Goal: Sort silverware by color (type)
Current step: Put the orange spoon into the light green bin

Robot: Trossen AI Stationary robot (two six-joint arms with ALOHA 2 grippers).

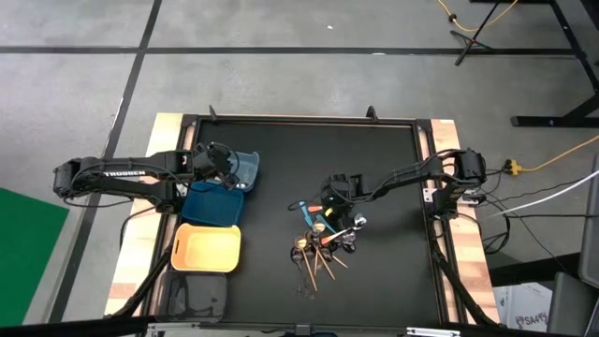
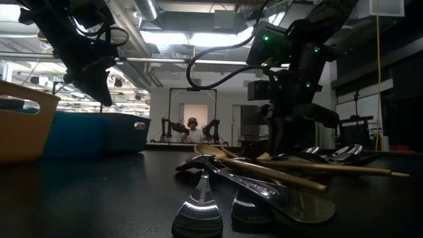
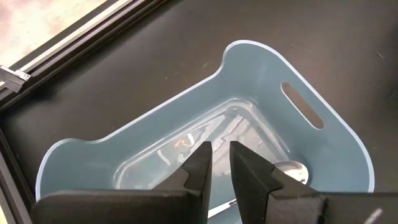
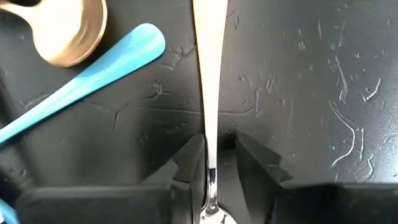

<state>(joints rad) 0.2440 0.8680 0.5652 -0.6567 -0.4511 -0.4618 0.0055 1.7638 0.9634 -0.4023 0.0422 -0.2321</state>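
We saw the silverware [image 1: 323, 239] lying in a loose tangle on the black, scratched table [image 1: 374, 168], right of centre: thin gold pieces with rounded bowls, polished silver spoons, an orange handle and a light blue one crossing each other. From table height the nearest pieces were glossy silver spoons [image 2: 198, 215] with mirror-like bowls, and long gold handles [image 2: 291, 177] lay across them.

The right gripper [image 4: 215, 155] was down at the pile's upper edge. A slim pale orange handle [image 4: 208, 74] ran straight between its dark fingers [image 4: 186, 165]; a narrow gap seemed to show on each side, so we took the jaws as slightly spread around it, though we could not be sure that neither pad touched. Beside it lay a flat, smooth blue handle [image 4: 93, 74] with a rounded end, and a matte gold bowl [image 4: 68, 31] near that.

The left gripper [image 3: 219, 163] hung over the pale blue bin [image 3: 323, 155], a smooth plastic tub with rounded corners and a slot handle. Its jaws stood a little apart with nothing between them. A silver spoon [image 3: 289, 171] rested on the bin's glossy floor. Next to that bin were a darker blue bin [image 1: 213, 203] and a yellow bin [image 1: 208, 247], with a grey one [image 1: 198, 292] below.
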